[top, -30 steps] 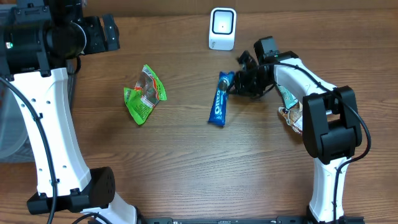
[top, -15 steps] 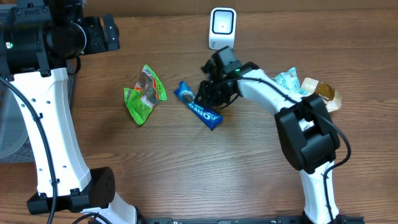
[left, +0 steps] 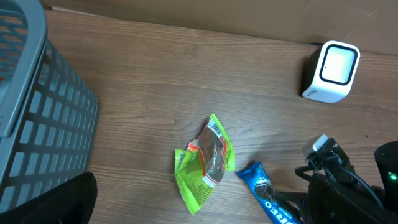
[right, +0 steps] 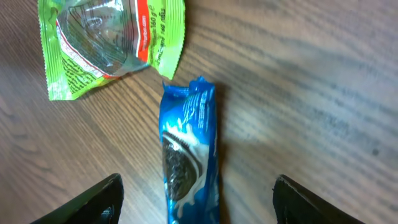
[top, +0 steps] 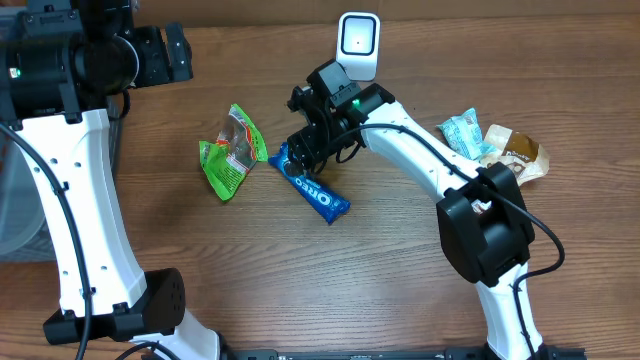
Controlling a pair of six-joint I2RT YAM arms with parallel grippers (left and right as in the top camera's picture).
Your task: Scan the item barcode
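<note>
Two arms work over a wooden worktop (top: 200, 260). The left arm (top: 85, 200) rises white along the left edge, and its left gripper (top: 172, 52) hangs near the far left corner, jaws spread wide and empty. The right arm (top: 430, 170) reaches from the near right side across to the middle. Its right gripper (top: 302, 148) is released: in the wrist view its fingers (right: 106, 199) stand well apart on either side of the pack, touching nothing.

At the left edge stands a grey slatted basket (left: 37, 124). A white scanner (top: 357, 45) sits upright at the middle of the far edge, its pale window facing the near side. Left of centre lies a crumpled green packet (top: 232, 152).

Just beside it, towards the right, the blue Oreo pack (top: 318, 192) lies flat on the wood. It runs slantwise, with its far end close to the green packet and under the open right gripper.

Towards the right edge, a pale blue packet (top: 462, 133) and a brown packet (top: 515, 155) lie just beside each other, well apart from the Oreo pack.
</note>
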